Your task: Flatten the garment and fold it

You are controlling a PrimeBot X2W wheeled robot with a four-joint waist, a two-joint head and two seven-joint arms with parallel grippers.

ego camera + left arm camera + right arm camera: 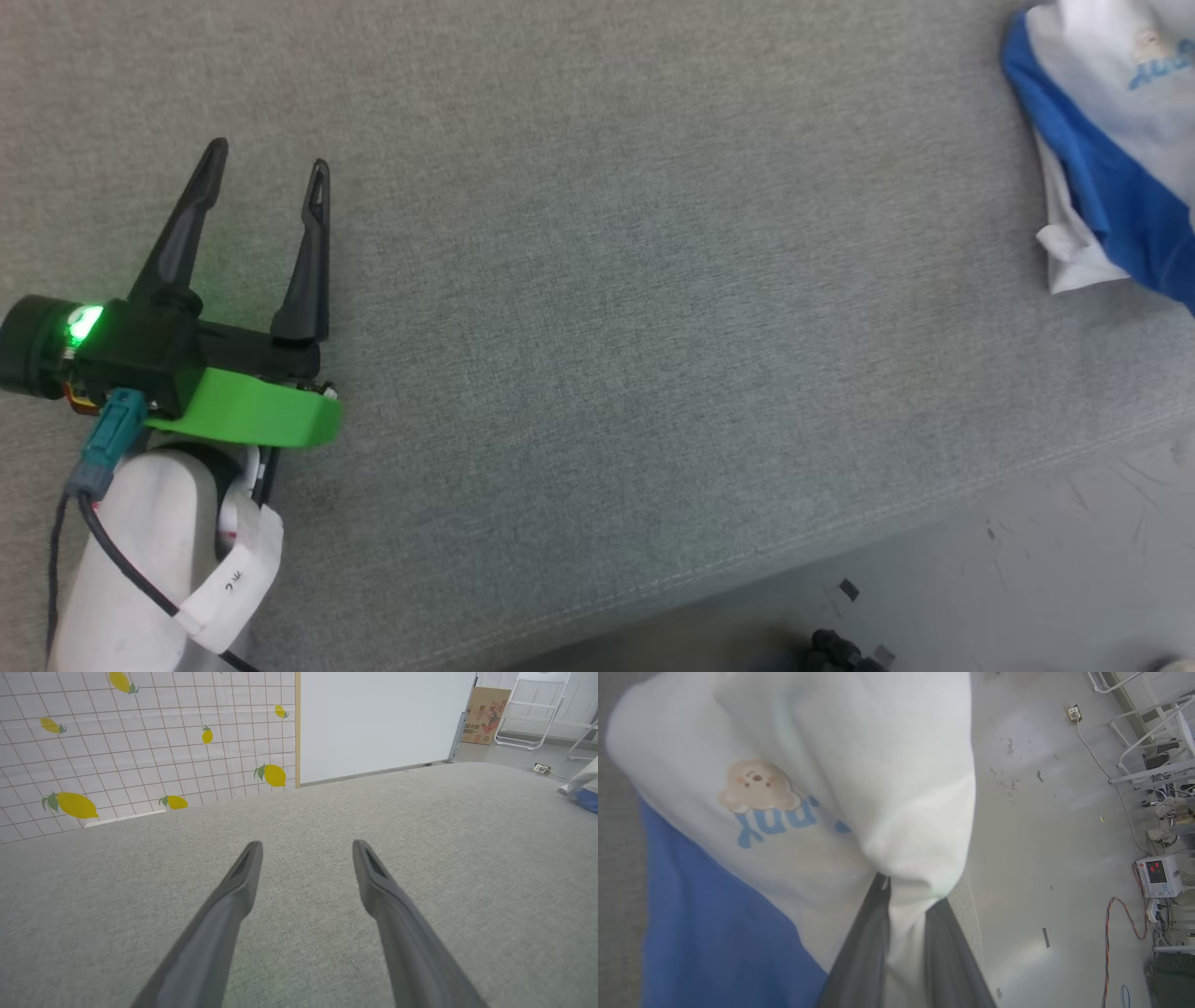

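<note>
Left end effector [269, 156]: hanging over the left part of the cushioned surface [597, 280], fingers standing spread, well apart from the garment [1111, 177]. Garment: lying bunched at the surface's far right, a fold of it sitting pinched between the fingers of the right end effector [913, 891]. Floor [1074, 579]: lying beyond the surface's near edge. Wall [140, 742]: standing behind the surface, ahead of the left end effector.
</note>
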